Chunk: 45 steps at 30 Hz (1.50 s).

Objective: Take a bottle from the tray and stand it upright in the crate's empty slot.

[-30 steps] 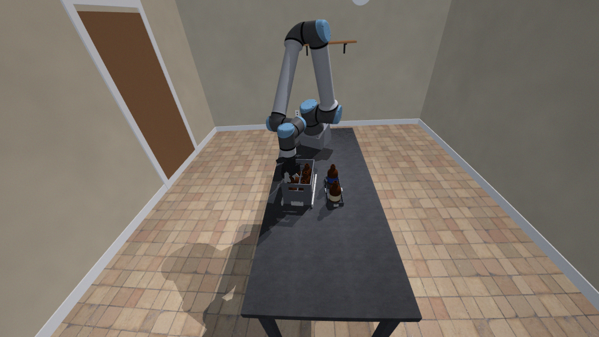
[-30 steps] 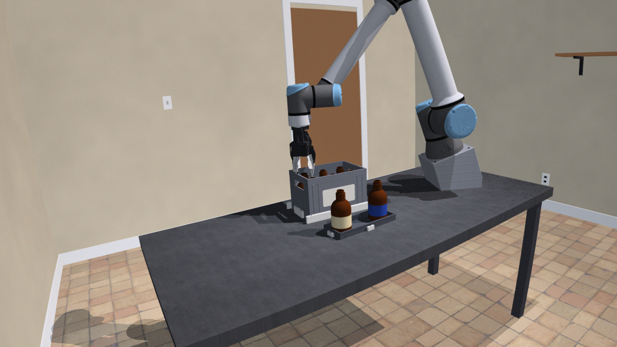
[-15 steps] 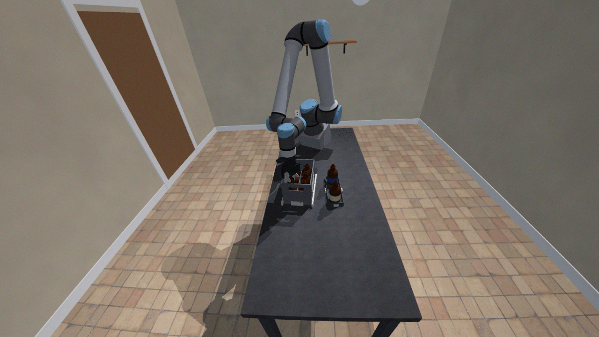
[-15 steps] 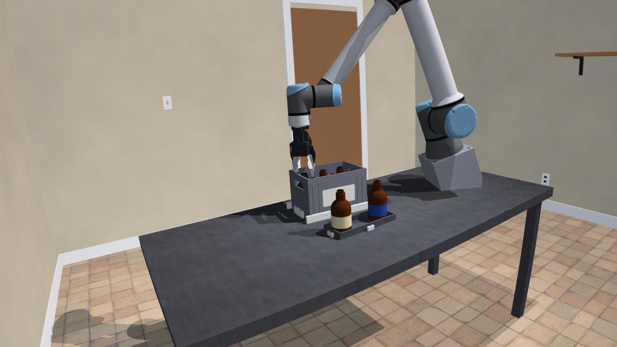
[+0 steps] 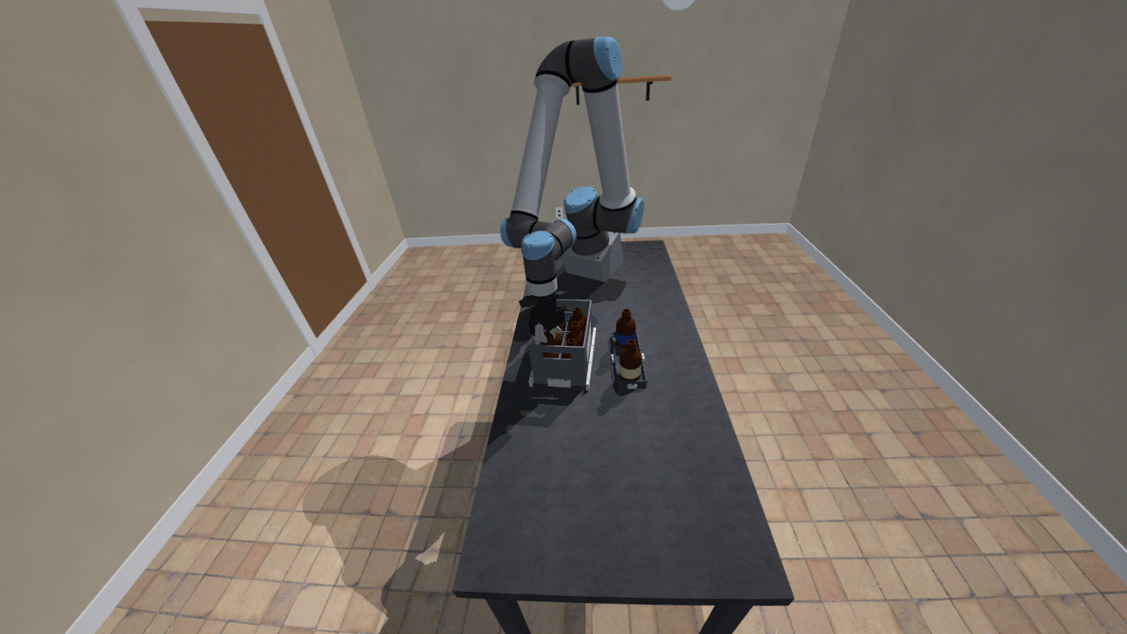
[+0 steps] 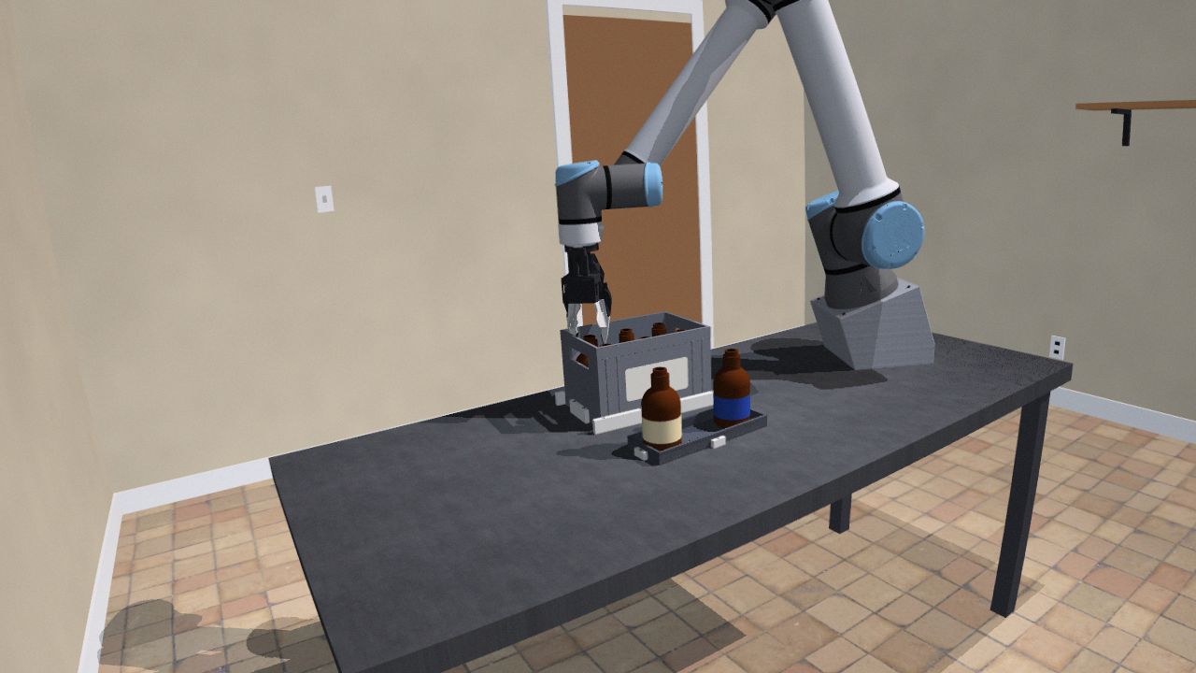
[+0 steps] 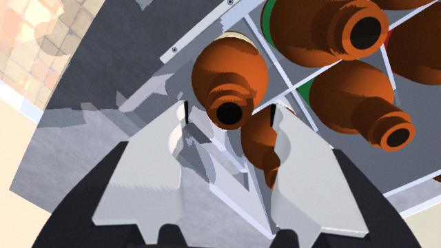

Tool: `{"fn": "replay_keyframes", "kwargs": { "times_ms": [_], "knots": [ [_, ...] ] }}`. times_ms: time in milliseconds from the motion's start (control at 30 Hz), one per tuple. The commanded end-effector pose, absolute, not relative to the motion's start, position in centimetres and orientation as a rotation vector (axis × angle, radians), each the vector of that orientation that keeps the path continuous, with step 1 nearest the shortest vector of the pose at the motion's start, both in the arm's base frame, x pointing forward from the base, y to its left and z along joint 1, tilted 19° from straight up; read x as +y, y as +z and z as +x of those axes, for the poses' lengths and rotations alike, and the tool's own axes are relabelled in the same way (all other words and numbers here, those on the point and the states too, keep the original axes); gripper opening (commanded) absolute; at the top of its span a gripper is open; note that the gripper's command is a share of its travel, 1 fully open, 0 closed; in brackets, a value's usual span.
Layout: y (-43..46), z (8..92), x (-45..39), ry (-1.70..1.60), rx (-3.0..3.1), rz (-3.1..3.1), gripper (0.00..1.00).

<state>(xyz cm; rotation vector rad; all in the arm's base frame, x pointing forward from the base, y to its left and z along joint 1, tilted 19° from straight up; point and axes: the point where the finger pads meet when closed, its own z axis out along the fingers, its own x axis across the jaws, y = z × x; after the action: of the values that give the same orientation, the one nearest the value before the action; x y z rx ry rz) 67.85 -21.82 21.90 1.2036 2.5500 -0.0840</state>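
The grey crate (image 5: 559, 370) (image 6: 602, 368) (image 7: 195, 39) stands on the table and holds several brown bottles. My gripper (image 5: 541, 331) (image 6: 589, 333) (image 7: 229, 103) hangs just above the crate's near left corner, fingers apart and empty. Straight below it a brown bottle with a cream label (image 7: 229, 69) stands upright in a corner slot, its neck between the fingertips but not touched. Another bottle (image 7: 258, 138) is partly hidden behind the right finger. The dark tray (image 5: 630, 382) (image 6: 693, 443) beside the crate holds a cream-label bottle (image 5: 629, 358) (image 6: 661, 409) and a blue-label bottle (image 5: 624, 324) (image 6: 732, 389).
The long dark table (image 5: 615, 489) (image 6: 502, 502) carries the robot base (image 6: 869, 326) at its far end. Green-label bottles (image 7: 317, 31) (image 7: 348, 96) fill the neighbouring crate slots. The crate sits near the table's left edge.
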Motion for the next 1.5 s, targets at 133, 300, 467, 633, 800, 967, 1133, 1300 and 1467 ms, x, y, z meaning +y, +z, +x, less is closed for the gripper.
{"fn": "replay_keyframes", "kwargs": {
  "times_ms": [133, 300, 467, 633, 800, 967, 1133, 1300, 1467],
  "knots": [
    [22.2, 67.8, -21.8, -0.084, 2.549, 1.203, 0.38],
    [22.7, 67.7, -21.7, -0.084, 2.549, 1.203, 0.38],
    [23.5, 67.5, -21.5, -0.084, 2.549, 1.203, 0.38],
    [24.3, 67.3, -21.4, -0.084, 2.549, 1.203, 0.38],
    [25.2, 67.0, -21.2, -0.084, 2.549, 1.203, 0.38],
    [26.4, 66.7, -21.0, -0.084, 2.549, 1.203, 0.38],
    [27.6, 66.3, -20.7, -0.084, 2.549, 1.203, 0.38],
    [28.2, 66.2, -20.6, -0.084, 2.549, 1.203, 0.38],
    [29.0, 66.0, -20.4, -0.084, 2.549, 1.203, 0.38]
  ]
}}
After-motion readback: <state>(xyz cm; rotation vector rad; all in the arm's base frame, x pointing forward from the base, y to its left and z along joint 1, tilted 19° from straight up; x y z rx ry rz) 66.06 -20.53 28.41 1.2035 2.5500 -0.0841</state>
